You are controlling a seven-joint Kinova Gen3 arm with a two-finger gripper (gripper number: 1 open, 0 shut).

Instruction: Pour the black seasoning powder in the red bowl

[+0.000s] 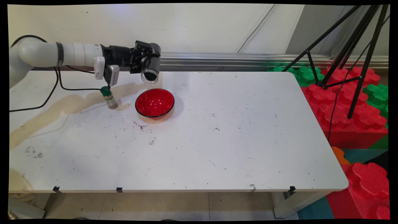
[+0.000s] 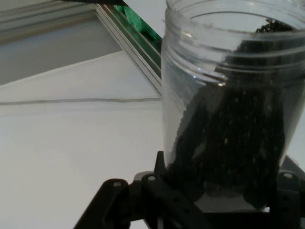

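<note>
White and scuffed, the surface [image 1: 192, 140] runs back to a pale wall, with red and green foam blocks [image 1: 345, 99] and a black tripod [image 1: 351, 53] off to its right end. I have a clear plastic jar [image 1: 150, 67] pinched in the jaws of the gripper [image 1: 136, 59]; it lies tipped on its side, open mouth turned toward my camera and slightly down, hanging above and just behind the red bowl [image 1: 154, 103]. From the hand view, the jar [image 2: 228, 109] is partly filled with dark granules heaped along one wall, which I judge follows from the tilt. The jar sits over the bowl's far rim, not its middle. Dark specks [image 1: 138, 124] dot the surface in front of the bowl. To the bowl's left a small green-capped bottle [image 1: 108, 98] stands upright, apart from it, below the wrist. The arm's tan shadow [image 1: 62, 105] spreads leftward from the bottle.
</note>
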